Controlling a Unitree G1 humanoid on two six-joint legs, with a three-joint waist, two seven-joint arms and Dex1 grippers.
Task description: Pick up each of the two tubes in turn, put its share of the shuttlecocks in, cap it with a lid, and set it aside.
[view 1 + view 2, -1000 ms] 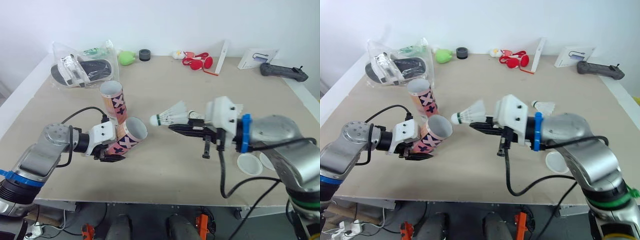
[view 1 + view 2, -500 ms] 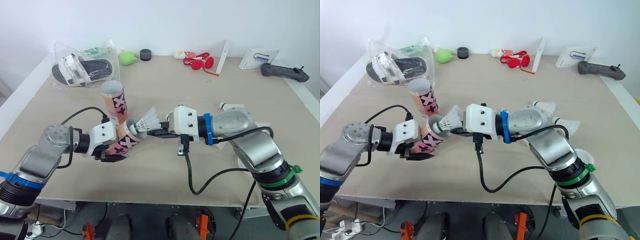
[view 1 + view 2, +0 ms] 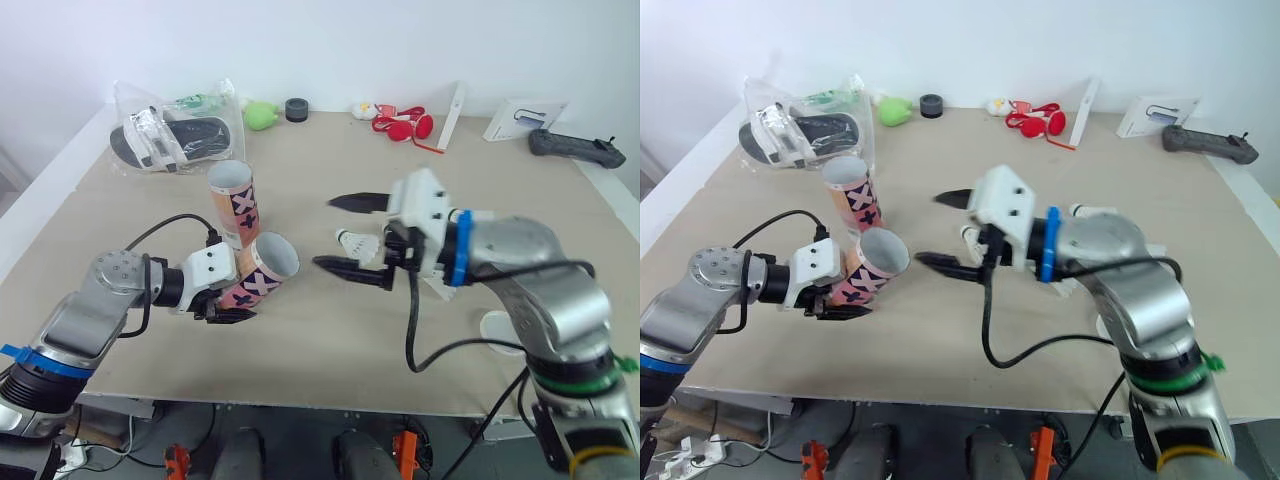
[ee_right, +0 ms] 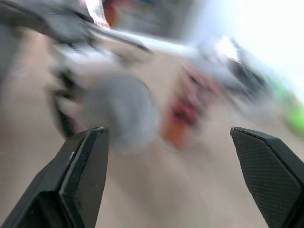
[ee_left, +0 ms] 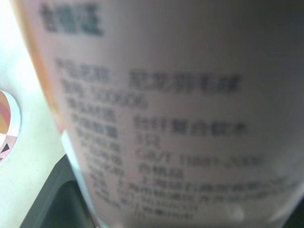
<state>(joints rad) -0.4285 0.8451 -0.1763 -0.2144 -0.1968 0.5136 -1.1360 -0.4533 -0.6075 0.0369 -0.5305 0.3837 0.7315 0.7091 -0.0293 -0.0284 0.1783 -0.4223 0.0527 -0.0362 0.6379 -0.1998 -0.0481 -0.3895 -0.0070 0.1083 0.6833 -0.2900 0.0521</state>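
The left fingers (image 3: 228,316) clench the tilted tube (image 3: 262,275) just above the tabletop (image 3: 330,330), its long axis pointing its open mouth at the nearby right fingers (image 3: 355,202), spread wide and empty, with a shuttlecock (image 3: 350,240) close behind them.

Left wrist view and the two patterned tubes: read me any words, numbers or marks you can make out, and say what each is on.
"X X" and "+": dark marks on the upright pink and orange cardboard tube.
"X X": dark marks on the tilted pink and orange cardboard tube.
Printed label lines on the tilted tube, seen in the left wrist view: too blurred to read.
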